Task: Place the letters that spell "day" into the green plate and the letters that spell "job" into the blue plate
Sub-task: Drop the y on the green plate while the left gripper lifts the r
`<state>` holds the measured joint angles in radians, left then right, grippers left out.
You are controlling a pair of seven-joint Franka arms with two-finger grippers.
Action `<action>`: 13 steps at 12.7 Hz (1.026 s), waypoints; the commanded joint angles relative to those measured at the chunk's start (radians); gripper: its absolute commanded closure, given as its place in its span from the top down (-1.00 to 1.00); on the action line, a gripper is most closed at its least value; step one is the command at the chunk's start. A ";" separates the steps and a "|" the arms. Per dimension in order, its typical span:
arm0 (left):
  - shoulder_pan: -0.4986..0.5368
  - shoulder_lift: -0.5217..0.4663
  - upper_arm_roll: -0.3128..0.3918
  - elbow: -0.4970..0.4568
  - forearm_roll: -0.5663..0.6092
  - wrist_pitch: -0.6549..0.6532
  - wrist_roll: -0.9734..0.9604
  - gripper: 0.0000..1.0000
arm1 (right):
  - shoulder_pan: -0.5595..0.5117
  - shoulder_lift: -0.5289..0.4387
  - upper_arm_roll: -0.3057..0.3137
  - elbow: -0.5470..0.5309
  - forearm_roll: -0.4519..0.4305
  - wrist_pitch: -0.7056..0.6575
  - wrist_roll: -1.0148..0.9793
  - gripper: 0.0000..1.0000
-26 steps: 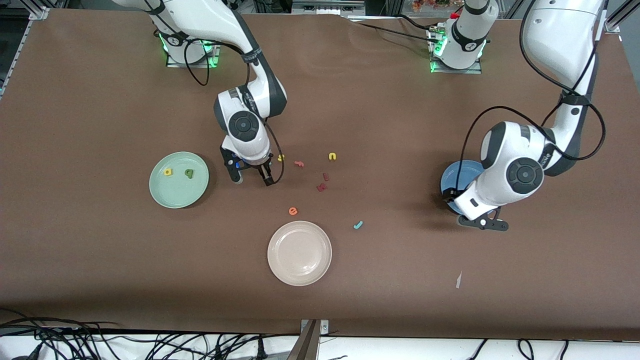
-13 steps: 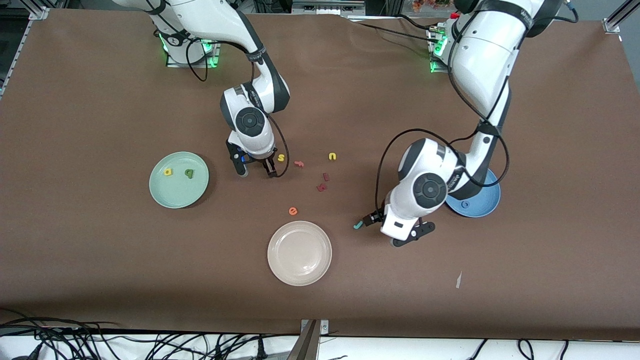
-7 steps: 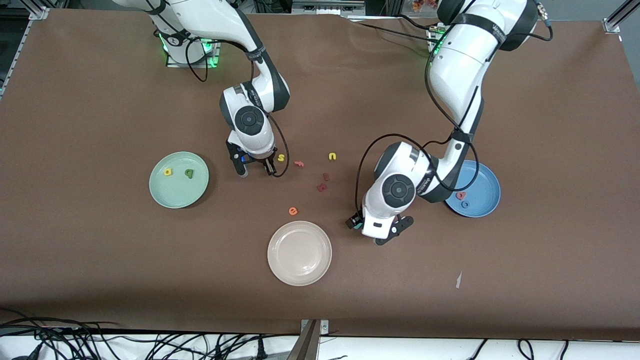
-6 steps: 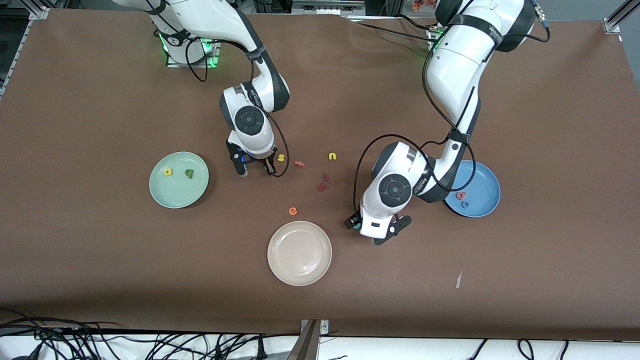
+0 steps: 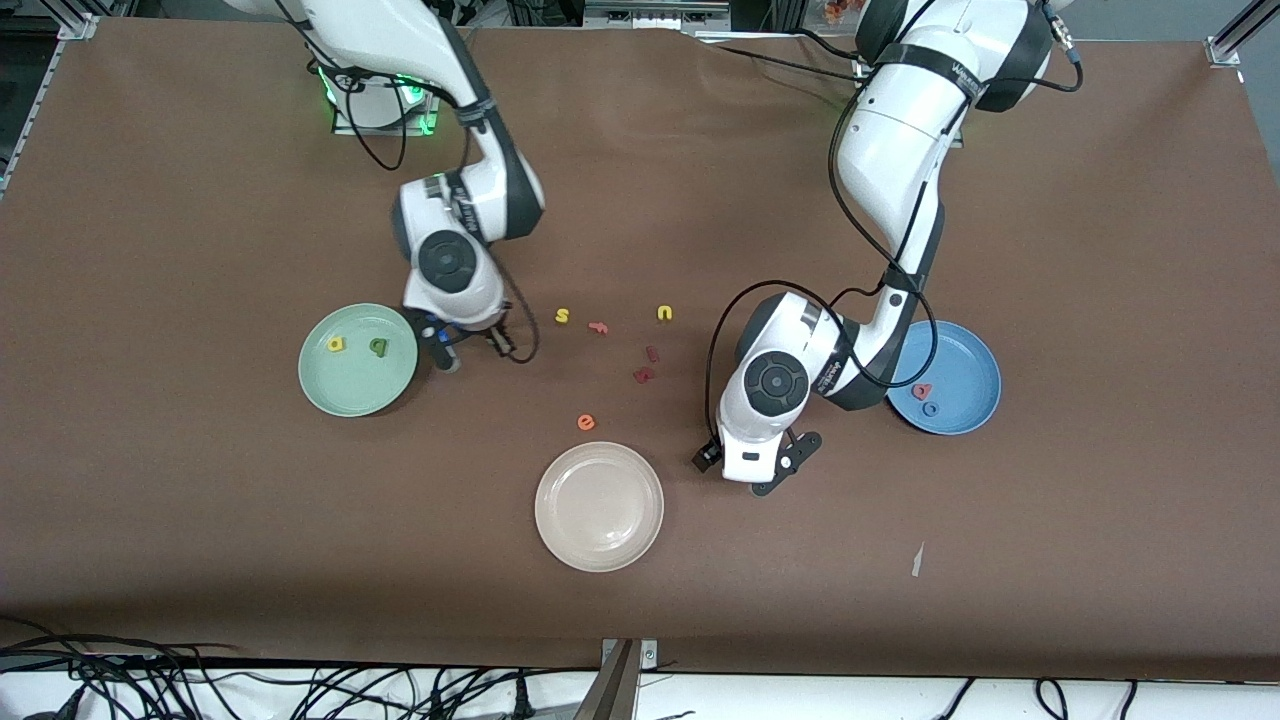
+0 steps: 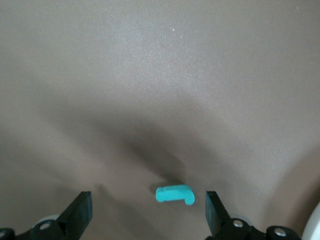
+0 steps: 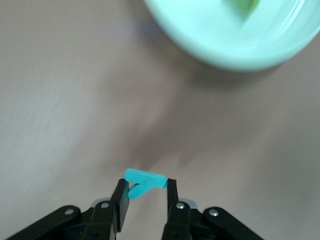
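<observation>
Teal y point(image 7: 145, 179) sits pinched between the fingers of the right tool point(image 7: 145, 197), which hangs over bare tabletop point(image 5: 200, 520) just beside the green plate point(image 5: 358, 390), at that plate's edge toward the middle of the tabletop. Inside the green plate lie the yellow a point(image 5: 336, 344) and the dark green d point(image 5: 378, 346), side by side and apart. Over at the left arm's end, the blue plate point(image 5: 965, 350) holds the pinkish-red b point(image 5: 921, 392) and the blue o point(image 5: 930, 409), close together. The left tool point(image 6: 150, 212) stands spread wide, low over the tabletop, with the teal j point(image 6: 174, 194) lying flat between its fingers and touching neither. That spot is between the cream-white plate point(image 5: 599, 506) and the blue plate. Scattered around the middle of the tabletop are a yellow s point(image 5: 562, 316), a yellow u point(image 5: 664, 313), an orange e point(image 5: 586, 422) and a few dark red letters point(image 5: 644, 375).
</observation>
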<state>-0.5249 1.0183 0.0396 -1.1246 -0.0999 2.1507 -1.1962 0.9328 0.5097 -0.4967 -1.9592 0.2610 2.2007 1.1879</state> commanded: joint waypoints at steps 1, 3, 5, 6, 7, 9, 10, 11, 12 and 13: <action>-0.023 0.032 0.023 0.046 -0.015 0.018 -0.028 1.00 | 0.001 -0.071 -0.135 -0.018 0.011 -0.116 -0.274 -0.67; -0.030 0.035 0.023 0.048 -0.015 0.021 -0.029 1.00 | 0.001 -0.071 -0.212 -0.021 0.012 -0.124 -0.420 -0.67; -0.032 0.042 0.023 0.046 -0.015 0.034 -0.031 1.00 | -0.023 -0.060 -0.255 -0.027 0.014 -0.115 -0.595 -0.67; -0.037 0.045 0.023 0.046 -0.014 0.035 -0.036 0.96 | -0.053 -0.057 -0.255 -0.027 0.014 -0.108 -0.661 -0.67; -0.037 0.048 0.023 0.046 -0.014 0.035 -0.036 0.89 | -0.071 -0.050 -0.253 -0.029 0.015 -0.107 -0.704 -0.65; -0.038 0.049 0.023 0.046 -0.015 0.035 -0.036 0.68 | -0.100 -0.039 -0.253 -0.027 0.015 -0.086 -0.854 -0.37; -0.038 0.049 0.023 0.046 -0.015 0.035 -0.036 0.56 | -0.115 -0.037 -0.253 -0.026 0.015 -0.079 -0.910 0.99; -0.038 0.049 0.023 0.046 -0.015 0.035 -0.036 0.45 | -0.123 -0.037 -0.253 -0.023 0.015 -0.081 -0.922 1.00; -0.038 0.049 0.023 0.046 -0.014 0.035 -0.036 0.36 | -0.123 -0.037 -0.253 -0.021 0.015 -0.082 -0.924 1.00; -0.038 0.049 0.023 0.046 -0.014 0.035 -0.036 0.28 | -0.121 -0.037 -0.253 -0.015 0.015 -0.082 -0.926 1.00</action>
<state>-0.5484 1.0463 0.0426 -1.1169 -0.0999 2.1924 -1.2250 0.8108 0.4723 -0.7504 -1.9823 0.2611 2.1126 0.2931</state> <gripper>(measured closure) 0.308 0.396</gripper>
